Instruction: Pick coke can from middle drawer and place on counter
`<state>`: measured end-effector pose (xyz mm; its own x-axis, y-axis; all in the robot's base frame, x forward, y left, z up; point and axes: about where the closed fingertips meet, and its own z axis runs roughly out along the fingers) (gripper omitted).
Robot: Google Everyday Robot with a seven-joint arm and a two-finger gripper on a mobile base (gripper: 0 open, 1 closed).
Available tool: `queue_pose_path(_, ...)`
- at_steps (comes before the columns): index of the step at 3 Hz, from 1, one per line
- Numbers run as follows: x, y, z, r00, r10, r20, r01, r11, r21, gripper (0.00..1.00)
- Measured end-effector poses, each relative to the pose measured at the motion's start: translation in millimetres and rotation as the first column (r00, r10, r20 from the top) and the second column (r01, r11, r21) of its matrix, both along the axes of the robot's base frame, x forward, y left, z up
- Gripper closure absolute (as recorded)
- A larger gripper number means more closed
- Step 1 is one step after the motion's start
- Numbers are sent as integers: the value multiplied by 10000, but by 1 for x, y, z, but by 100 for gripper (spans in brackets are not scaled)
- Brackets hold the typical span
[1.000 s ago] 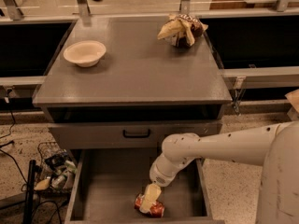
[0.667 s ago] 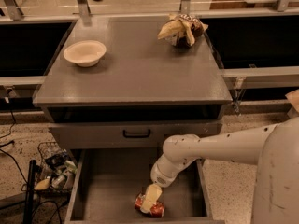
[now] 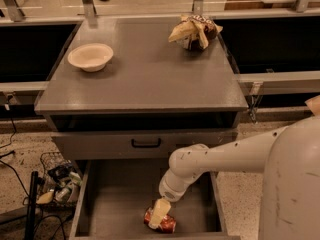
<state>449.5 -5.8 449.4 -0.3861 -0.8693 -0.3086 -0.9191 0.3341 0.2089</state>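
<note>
The coke can (image 3: pixel 168 224) lies on its side near the front of the open middle drawer (image 3: pixel 120 199), red with a silver end. My gripper (image 3: pixel 159 215) reaches down into the drawer from the right and sits right on top of the can, covering its middle. The white arm (image 3: pixel 225 159) crosses the drawer's right wall. The grey speckled counter (image 3: pixel 150 79) is above, at the top of the cabinet.
A cream bowl (image 3: pixel 90 57) sits at the counter's left and a brown-and-yellow snack bag (image 3: pixel 194 31) at its back right. A shut drawer front with a black handle (image 3: pixel 146 143) is above the open drawer. A wire basket of clutter (image 3: pixel 57 184) and a black pole (image 3: pixel 31 204) stand on the floor at the left.
The gripper has sunk slightly lower onto the can. The can, bowl and bag have not moved.
</note>
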Motion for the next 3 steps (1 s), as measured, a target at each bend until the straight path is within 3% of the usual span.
queue_pose_path(1, 0, -1, 0, 9983, -402, 431, 429, 9969, -653, 0)
queue_pose_path(2, -3, 1, -2, 9966, -788, 259, 804, 9944, -692, 0)
queue_pose_path(3, -4, 2, -11, 9968, -641, 468, 686, 9923, -1028, 0)
